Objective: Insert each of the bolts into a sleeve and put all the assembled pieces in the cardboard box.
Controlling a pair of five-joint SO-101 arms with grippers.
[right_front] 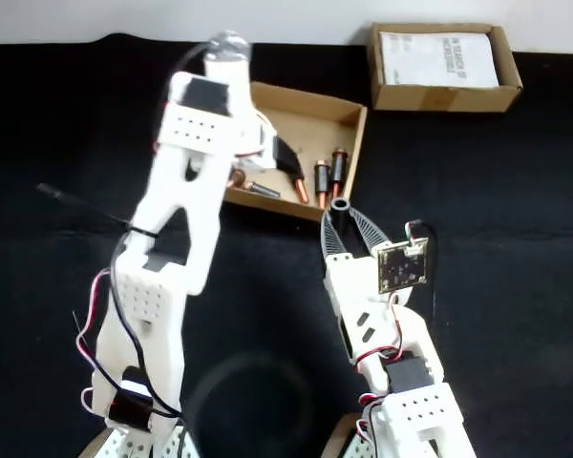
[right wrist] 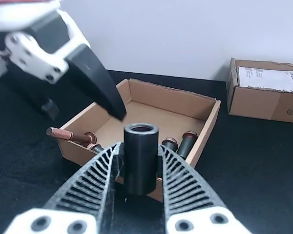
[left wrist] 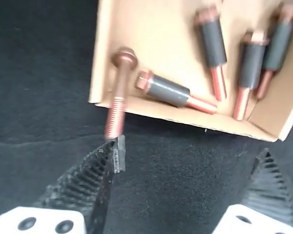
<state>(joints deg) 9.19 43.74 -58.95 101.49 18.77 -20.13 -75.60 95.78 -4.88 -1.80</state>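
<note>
The left pincer hangs with its jaws spread wide and nothing between them, over the edge of the cardboard box. Right there a bare copper bolt lies across the box's wall, its head over the box floor and its threaded end poking out above the black table. One ribbed fingertip sits right at that threaded end (touching or just short of it, I cannot tell). In the box, four assembled pieces lie flat on the cardboard, each a copper bolt pushed through a dark sleeve. One lies just beside the bare bolt's head, and the other three lie roughly side by side farther along, toward a corner. Over to the other arm: the right pincer is clamped tight on a loose black sleeve, one ribbed finger on each side. It holds the sleeve upright with its open bore facing up. From the high view, that sleeve stands just outside the box's near wall, by the right-hand corner, over the table and not in the box. In the right wrist view the left arm's dark finger hangs over the box beyond the sleeve, and the bare bolt juts out past the wall below it. At the back of the table, just beyond the box's far right corner, a smaller carton sits with a printed sheet lying in it.
</note>
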